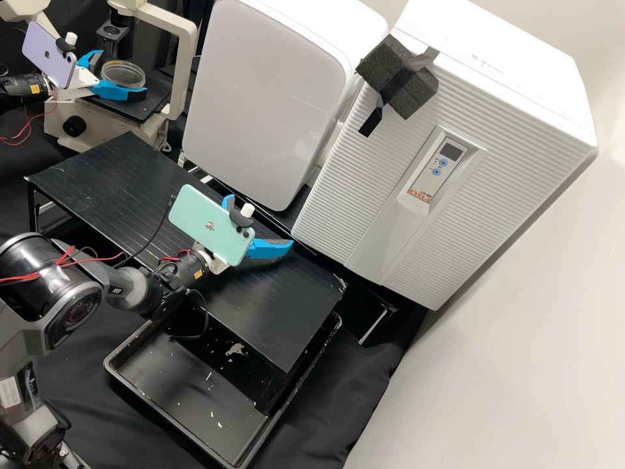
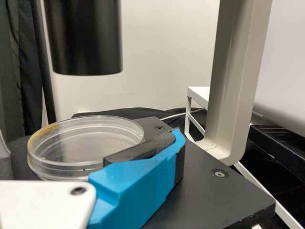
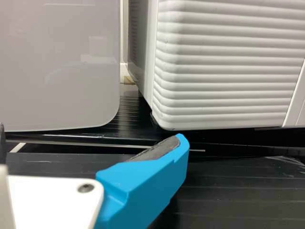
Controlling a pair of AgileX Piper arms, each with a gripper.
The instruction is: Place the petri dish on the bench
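- Although the task wants it on the table [image 1: 280, 312], the petri dish [image 2: 71, 138] is at the microscope [image 1: 185, 39], level or nearly so, at its black stage [image 2: 205, 200]; whether it bears on the stage or sits slightly raised, I cannot tell.
- Around the dish is the left gripper [image 1: 124, 72], seen in the high view; I cannot tell whether it has clamped on the dish or is only placed about it.
- The step in hand looks like the pick-up, with the carry and set-down to come.
- Next, I judge, the left gripper needs a firm but gentle hold on the dish's sides, then a small, level lift that keeps clear of the microscope's upright before swinging to the table.
- Over the table, the right gripper [image 1: 260, 221] is spread and holds nothing; it may crowd the landing spot.
- Farther out, a black tray [image 1: 176, 384] lies beside the table, and white cabinets [image 1: 403, 195] stand behind it.
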